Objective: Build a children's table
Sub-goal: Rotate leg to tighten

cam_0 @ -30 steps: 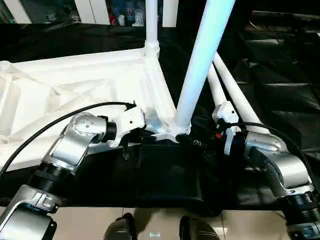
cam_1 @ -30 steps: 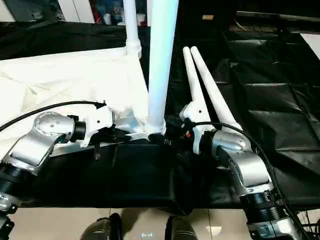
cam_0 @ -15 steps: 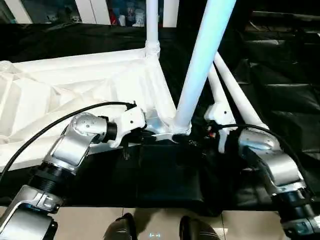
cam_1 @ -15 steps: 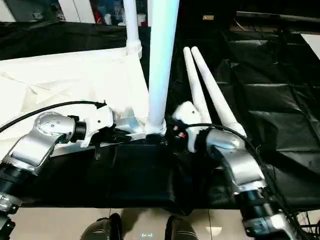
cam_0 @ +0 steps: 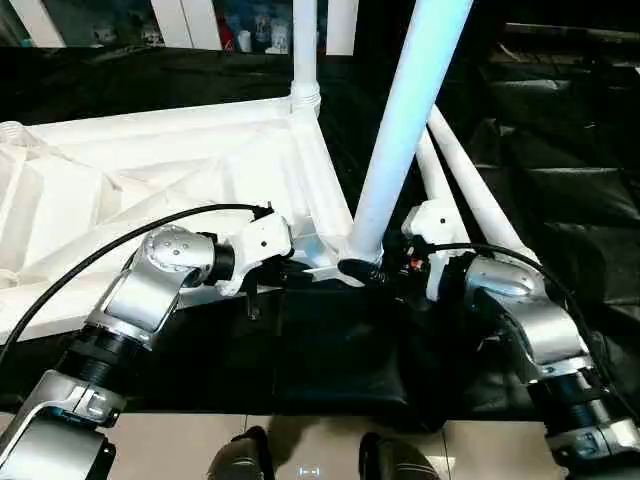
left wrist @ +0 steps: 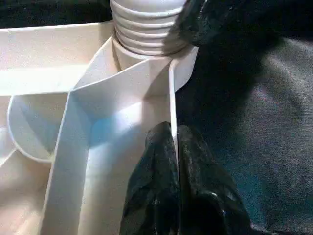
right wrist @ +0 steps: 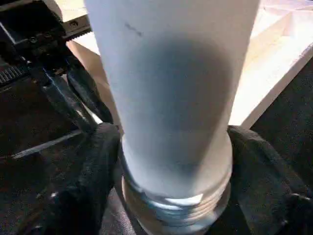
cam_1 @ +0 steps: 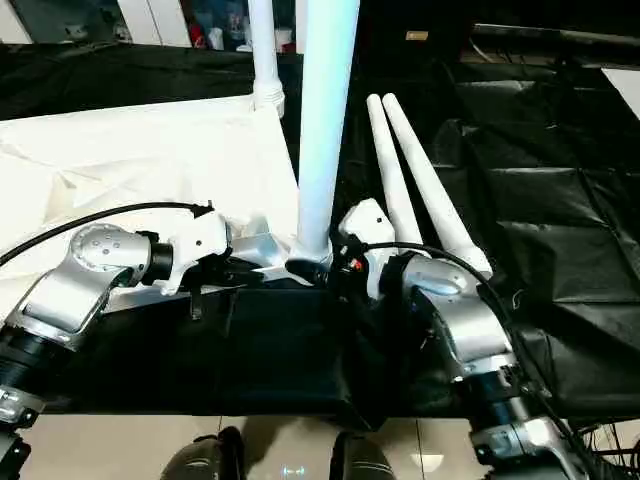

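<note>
The white tabletop lies upside down on the left, ribs up. One leg stands in its far corner socket. A second leg stands in the near corner socket, its ribbed end at the socket mouth. My left gripper is shut on the tabletop's thin edge wall just beside that socket, one black finger on each side. My right gripper is shut on the near leg's base, fingers pressed against opposite sides. Two more legs lie loose to the right.
Black cloth covers the work surface, with a folded bunch just in front of the near corner. A pale floor strip and my feet show at the front edge. Shelving with small items stands at the back.
My right arm has swung left, bringing its gripper from beside the loose legs onto the base of the near upright leg. The left arm and tabletop have stayed put.
</note>
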You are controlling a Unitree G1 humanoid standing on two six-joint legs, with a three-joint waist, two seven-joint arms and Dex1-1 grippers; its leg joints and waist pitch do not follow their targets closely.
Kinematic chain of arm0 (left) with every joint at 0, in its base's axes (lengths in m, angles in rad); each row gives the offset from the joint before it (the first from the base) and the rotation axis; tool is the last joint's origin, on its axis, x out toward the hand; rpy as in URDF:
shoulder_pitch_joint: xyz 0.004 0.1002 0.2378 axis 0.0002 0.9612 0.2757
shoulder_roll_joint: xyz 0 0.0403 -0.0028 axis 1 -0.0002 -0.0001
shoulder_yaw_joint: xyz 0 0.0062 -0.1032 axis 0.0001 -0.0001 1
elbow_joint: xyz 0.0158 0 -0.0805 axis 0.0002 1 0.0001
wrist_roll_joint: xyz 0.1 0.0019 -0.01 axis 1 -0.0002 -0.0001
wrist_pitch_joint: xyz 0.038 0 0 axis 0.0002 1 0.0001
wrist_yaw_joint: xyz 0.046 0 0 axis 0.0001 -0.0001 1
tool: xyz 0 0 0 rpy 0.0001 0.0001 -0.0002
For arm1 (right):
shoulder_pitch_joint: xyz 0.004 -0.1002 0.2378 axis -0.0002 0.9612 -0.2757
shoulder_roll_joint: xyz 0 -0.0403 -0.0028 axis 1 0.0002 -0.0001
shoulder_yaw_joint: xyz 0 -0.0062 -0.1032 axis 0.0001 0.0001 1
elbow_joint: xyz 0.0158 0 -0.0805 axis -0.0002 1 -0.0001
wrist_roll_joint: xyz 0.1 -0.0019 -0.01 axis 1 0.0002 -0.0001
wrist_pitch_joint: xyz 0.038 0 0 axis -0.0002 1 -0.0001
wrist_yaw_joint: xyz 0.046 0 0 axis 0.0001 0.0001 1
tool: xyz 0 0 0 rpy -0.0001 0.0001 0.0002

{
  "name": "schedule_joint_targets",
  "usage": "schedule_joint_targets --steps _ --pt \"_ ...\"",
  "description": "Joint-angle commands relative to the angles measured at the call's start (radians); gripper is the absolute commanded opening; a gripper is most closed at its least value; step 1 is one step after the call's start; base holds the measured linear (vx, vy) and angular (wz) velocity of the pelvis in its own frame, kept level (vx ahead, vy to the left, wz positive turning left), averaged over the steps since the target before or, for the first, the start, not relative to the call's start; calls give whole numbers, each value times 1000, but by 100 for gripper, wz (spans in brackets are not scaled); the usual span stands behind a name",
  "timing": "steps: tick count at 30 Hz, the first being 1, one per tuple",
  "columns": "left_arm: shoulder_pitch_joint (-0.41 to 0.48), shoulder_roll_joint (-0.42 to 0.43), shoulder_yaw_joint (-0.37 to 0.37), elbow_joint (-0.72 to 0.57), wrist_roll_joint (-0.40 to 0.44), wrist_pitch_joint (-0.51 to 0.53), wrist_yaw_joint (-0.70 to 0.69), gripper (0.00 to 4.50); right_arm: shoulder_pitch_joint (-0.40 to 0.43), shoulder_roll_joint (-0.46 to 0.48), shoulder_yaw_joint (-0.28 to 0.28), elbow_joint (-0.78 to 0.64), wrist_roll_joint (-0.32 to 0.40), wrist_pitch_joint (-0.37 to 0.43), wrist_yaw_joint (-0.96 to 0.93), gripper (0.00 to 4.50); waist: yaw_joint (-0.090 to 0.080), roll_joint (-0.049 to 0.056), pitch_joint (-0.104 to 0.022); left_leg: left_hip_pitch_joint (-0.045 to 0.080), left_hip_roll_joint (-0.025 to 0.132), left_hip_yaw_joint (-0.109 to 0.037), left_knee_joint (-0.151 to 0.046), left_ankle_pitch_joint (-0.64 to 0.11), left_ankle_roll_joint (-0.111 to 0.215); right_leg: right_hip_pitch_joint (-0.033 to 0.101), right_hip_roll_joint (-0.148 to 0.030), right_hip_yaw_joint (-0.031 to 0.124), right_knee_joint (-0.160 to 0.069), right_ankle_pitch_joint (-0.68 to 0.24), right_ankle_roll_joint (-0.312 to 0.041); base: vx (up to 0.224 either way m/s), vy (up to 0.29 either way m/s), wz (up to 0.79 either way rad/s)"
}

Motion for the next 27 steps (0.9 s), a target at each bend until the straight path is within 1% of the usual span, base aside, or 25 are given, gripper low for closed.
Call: schedule_joint_targets --steps 1,2,3,7,10,12,14,15,16,17,18,19,20,21,22,23,24,25,27 --pt "32 -1 -38 23 13 13 -16 0 -9 5 3 16 -10 -18 0 308 4 -6 -85 28 46 -22 -42 -96 118 63 -50 43 -52 11 -284 0 0 0" --pt "32 -1 -38 23 13 13 -16 0 -9 6 3 16 -10 -18 -1 287 4 -6 -84 28 46 -22 -43 -97 118 63 -50 43 -52 9 -284 0 0 0" --pt "32 -1 -38 23 12 14 -17 0 -11 9 5 26 -15 -29 -1 281 4 -7 -84 28 46 -22 -43 -104 116 64 -51 43 -54 -3 -282 0 0 0" --pt "32 0 -38 25 13 13 -17 0 -12 13 8 41 -21 -46 3 275 3 -6 -82 29 46 -23 -44 -119 108 62 -51 43 -57 -33 -277 0 0 0" --pt "36 1 -35 25 11 16 -15 0 -4 16 10 48 -25 -54 1 273 2 -7 -81 29 47 -23 -44 -114 110 61 -49 43 -55 -20 -278 0 0 0" --pt "40 -3 -30 27 8 21 -6 0 3 25 5 57 -26 -51 -19 272 2 -7 -81 28 46 -23 -44 -113 112 62 -50 43 -55 -19 -279 0 0 0" --pt "42 -14 -21 30 5 27 13 0 9 42 -8 70 -24 -45 -52 272 0 -7 -79 28 46 -23 -45 -129 105 61 -51 43 -59 -48 -275 0 0 0" --pt "41 -41 -6 40 -1 45 52 0 12 76 -29 108 -36 -49 -132 272 0 -7 -74 28 47 -23 -48 -148 96 57 -52 44 -64 -88 -269 0 0 0" --pt "38 -57 -2 47 3 56 79 0 15 100 -43 129 -37 -51 -178 272 -2 -7 -74 29 47 -23 -49 -162 89 56 -53 44 -68 -114 -266 0 0 0" --pt "36 -62 -1 49 5 59 89 0 15 112 -50 139 -37 -50 -199 272 -4 -7 -71 28 47 -26 -53 -192 69 54 -55 43 -73 -178 -253 0 0 0" --pt "31 -91 0 61 14 80 132 0 15 157 -72 176 -37 -48 -278 272 -5 -7 -70 29 48 -28 -56 -212 51 53 -56 43 -78 -232 -237 0 0 0" --pt "25 -114 2 71 21 95 167 0 11 181 -79 201 -45 -51 -325 272 -4 -1 -65 31 49 -31 -61 -245 31 48 -57 43 -84 -290 -218 0 0 0" --pt "22 -129 3 77 25 104 189 0 8 194 -81 216 -51 -53 -352 272 -6 -1 -64 34 50 -30 -63 -265 21 45 -56 43 -88 -314 -210 0 0 0" --pt "20 -138 3 81 28 110 202 0 6 201 -82 224 -55 -55 -366 272 -7 -2 -58 39 49 -33 -68 -313 4 41 -57 43 -96 -378 -193 0 0 0" --pt "8 -171 10 99 33 134 248 0 -9 227 -82 261 -72 -63 -423 272 -7 4 -51 42 49 -39 -74 -368 -17 41 -58 41 -100 -449 -173 0 0 0" --pt "-1 -193 14 113 37 150 281 0 -20 245 -85 285 -80 -65 -462 272 -7 4 -51 42 49 -39 -74 -368 -17 41 -58 41 -100 -449 -173 0 0 0" --pt "-12 -218 20 129 43 168 321 0 -33 266 -89 313 -89 -68 -507 272 -9 2 -47 55 48 -41 -76 -430 -39 32 -61 41 -113 -526 -151 0 0 0" --pt "-36 -269 39 168 49 209 402 0 -65 303 -98 371 -105 -71 -596 272 -14 2 -51 55 45 -49 -79 -457 -60 36 -65 39 -116 -576 -126 0 0 0" --pt "-50 -296 49 192 58 225 450 0 -87 327 -110 402 -109 -72 -651 272 -15 2 -54 48 43 -54 -87 -433 -55 43 -63 36 -119 -551 -108 0 0 0"
